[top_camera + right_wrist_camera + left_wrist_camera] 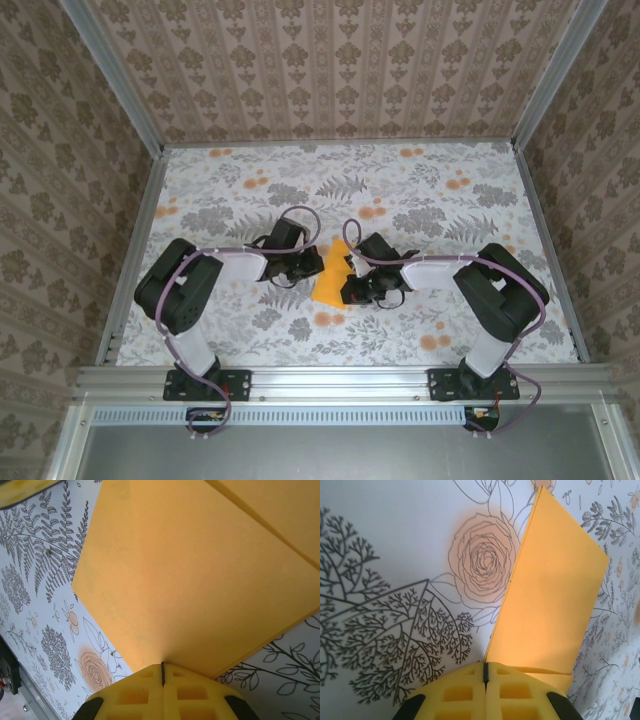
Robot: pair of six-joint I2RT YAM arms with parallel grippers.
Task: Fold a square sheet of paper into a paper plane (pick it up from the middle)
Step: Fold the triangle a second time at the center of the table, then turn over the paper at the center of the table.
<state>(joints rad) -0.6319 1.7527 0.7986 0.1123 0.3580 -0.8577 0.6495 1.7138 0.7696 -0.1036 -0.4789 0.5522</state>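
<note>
I'm holding folded paper sheet (328, 282) flat on tabletop (420, 200): left gripper (485, 672) clamped on one edge, right gripper (162, 672) clamped opposite, probably steadying crease.

The tabletop (440, 225) spans the middle of the top view, its pale surface printed all over with grey leaves (340, 188) and small orange flower blotches (254, 182). Metal rails (135, 250) edge its left, right and lower sides. At frame centre is the square sheet of paper (328, 280); it touches the surface.
</note>
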